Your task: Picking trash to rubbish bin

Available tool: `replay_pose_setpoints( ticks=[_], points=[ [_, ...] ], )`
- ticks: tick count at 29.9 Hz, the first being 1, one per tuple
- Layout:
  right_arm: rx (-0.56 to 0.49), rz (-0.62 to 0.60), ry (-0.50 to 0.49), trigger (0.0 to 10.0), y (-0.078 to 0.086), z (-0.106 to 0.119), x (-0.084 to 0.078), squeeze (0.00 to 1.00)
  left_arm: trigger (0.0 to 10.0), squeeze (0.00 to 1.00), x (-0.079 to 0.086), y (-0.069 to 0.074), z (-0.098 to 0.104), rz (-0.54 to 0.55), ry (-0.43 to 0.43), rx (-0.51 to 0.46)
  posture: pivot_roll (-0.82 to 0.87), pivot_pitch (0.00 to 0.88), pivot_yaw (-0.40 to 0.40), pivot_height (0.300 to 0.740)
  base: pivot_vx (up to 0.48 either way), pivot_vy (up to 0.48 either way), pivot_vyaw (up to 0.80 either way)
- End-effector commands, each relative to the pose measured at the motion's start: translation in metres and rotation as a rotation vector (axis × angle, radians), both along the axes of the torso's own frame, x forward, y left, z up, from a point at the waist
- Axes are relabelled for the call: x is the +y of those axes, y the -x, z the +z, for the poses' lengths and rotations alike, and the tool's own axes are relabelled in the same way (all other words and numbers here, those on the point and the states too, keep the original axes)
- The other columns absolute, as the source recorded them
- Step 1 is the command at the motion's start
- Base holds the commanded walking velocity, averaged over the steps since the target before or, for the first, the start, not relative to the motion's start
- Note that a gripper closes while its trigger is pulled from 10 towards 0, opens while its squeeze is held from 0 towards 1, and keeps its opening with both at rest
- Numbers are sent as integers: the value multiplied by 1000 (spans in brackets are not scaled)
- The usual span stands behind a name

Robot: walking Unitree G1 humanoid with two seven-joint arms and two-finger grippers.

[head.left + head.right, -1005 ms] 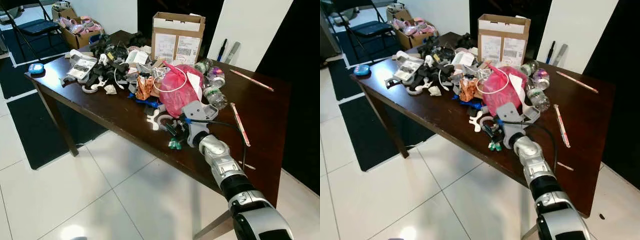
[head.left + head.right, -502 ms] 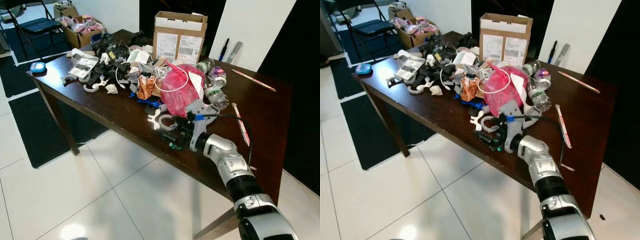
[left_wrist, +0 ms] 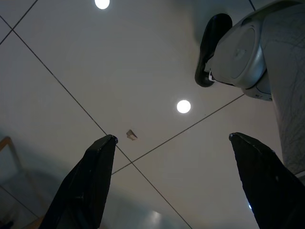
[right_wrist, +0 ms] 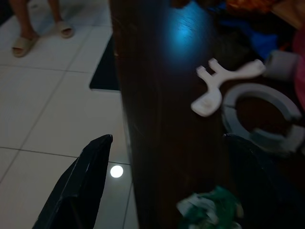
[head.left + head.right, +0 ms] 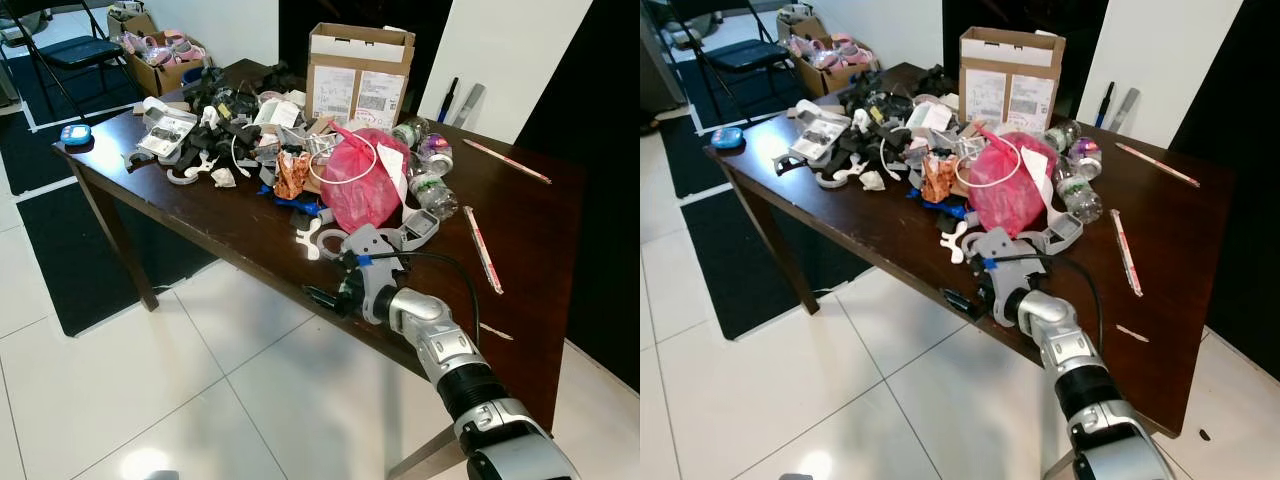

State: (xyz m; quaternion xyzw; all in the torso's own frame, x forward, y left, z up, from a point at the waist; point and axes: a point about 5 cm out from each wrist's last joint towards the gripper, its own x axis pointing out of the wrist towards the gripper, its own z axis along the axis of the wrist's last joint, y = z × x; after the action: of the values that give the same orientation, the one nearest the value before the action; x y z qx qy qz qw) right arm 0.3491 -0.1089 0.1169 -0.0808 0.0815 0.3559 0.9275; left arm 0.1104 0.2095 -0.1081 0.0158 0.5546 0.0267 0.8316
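The right gripper (image 5: 322,297), fingers spread apart and holding nothing, hovers at the front edge of the dark table (image 5: 230,225). A green wrapper (image 4: 209,210) lies just beside it. The left gripper (image 3: 176,181), also spread, hangs over the floor.

Right gripper (image 5: 322,297) (fingers apart) nearer table edge (image 5: 262,268)

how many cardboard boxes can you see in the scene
2. One cardboard box with labels stands upright at the table's far edge behind the clutter. A second, open cardboard box full of items sits on the floor beyond the table's far left end, near the folding chair. Others may be hidden.
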Motion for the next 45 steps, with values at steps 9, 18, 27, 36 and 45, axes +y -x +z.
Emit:
replay_pose_setpoints(
  ticks=[9,18,27,36,45],
  points=[
    [53,-61,108,10000,0,-16,-10,0,10000,0,-3,5,-2,-11,8,20,49,109,-59,740,0,0,0],
    [92,-128,134,10000,0,-24,-24,0,10000,0,-3,5,-2,-17,7,21,41,114,-55,740,0,0,0],
    [108,-185,148,10000,-2,-29,-29,0,10000,0,-3,6,-2,-18,9,23,44,114,-54,740,0,0,0],
    [209,-197,242,6941,4,-43,-42,0,10000,0,-2,7,-2,-16,8,25,45,116,-54,740,0,0,0],
    [239,-214,246,0,5,-46,-51,0,10000,0,-3,9,-3,-19,10,29,42,115,-53,740,0,0,0]
  ],
)
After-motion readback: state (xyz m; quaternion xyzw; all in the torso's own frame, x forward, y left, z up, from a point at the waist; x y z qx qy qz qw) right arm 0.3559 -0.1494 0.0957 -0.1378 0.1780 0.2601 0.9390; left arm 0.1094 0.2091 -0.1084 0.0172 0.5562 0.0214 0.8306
